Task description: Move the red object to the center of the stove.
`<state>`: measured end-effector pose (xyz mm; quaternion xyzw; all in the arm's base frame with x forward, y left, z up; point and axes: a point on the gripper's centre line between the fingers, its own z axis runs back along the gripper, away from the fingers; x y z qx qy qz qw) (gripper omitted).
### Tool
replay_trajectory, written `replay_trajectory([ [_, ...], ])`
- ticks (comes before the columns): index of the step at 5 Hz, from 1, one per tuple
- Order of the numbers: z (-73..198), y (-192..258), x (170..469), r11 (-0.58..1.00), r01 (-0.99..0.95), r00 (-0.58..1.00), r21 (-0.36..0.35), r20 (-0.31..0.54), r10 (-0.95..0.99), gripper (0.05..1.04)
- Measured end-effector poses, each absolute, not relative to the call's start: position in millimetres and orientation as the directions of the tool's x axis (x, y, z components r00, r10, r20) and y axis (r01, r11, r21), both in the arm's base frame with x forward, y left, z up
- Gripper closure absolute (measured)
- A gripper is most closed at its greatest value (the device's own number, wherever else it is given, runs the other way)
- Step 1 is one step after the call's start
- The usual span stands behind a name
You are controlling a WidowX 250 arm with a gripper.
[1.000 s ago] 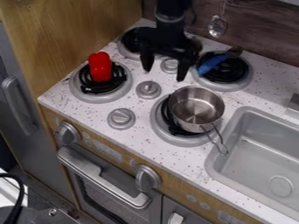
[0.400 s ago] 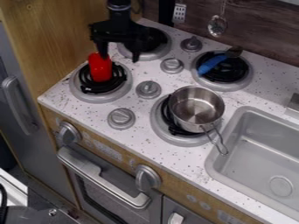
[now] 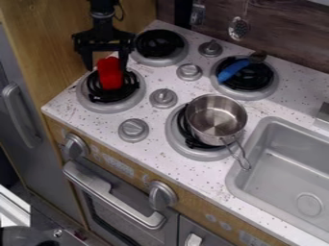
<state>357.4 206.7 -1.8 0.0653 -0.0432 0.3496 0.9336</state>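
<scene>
The red object (image 3: 110,77) stood on the black coil of the burner (image 3: 116,108) closest to the wooden side panel (image 3: 103,29). The gripper (image 3: 106,66) was spread, one finger toward the panel and the other toward the back burner (image 3: 160,63), with the object's top between them in the picture; whether either touched it could not be told.

The likeliest trouble was a poor grasp. The object did not look centred between the fingers but nearer the back-burner one, so closing or lowering might have nudged it sideways or tipped it on the uneven coil. If the gripper was in fact behind the object, which the slanted view could not rule out, it would have closed on air or caught only an edge. Pinching too high might have let the object slip or swing once lifted.

The carry had its own risks. The middle of the stove held two knobs, one nearer (image 3: 163,98) and one farther (image 3: 189,72), so setting the object down on either would probably have left it leaning or toppling. Straying too far across might have knocked the metal pot (image 3: 217,120) or its wire handle (image 3: 240,156).
</scene>
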Motion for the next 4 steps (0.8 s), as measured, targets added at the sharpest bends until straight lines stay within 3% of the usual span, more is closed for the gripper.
replay_trajectory([
  [1, -21, 213, 354, 0.735, -0.67, 0.742, 0.102, 0.08, 0.665, 0.084],
  [3, -36, 204, 350, 0.71, -0.702, 0.712, 0.053, 0.055, 0.7, 0.122],
  [4, -37, 201, 354, 0.727, -0.684, 0.73, 0.062, 0.072, 0.68, 0.338],
])
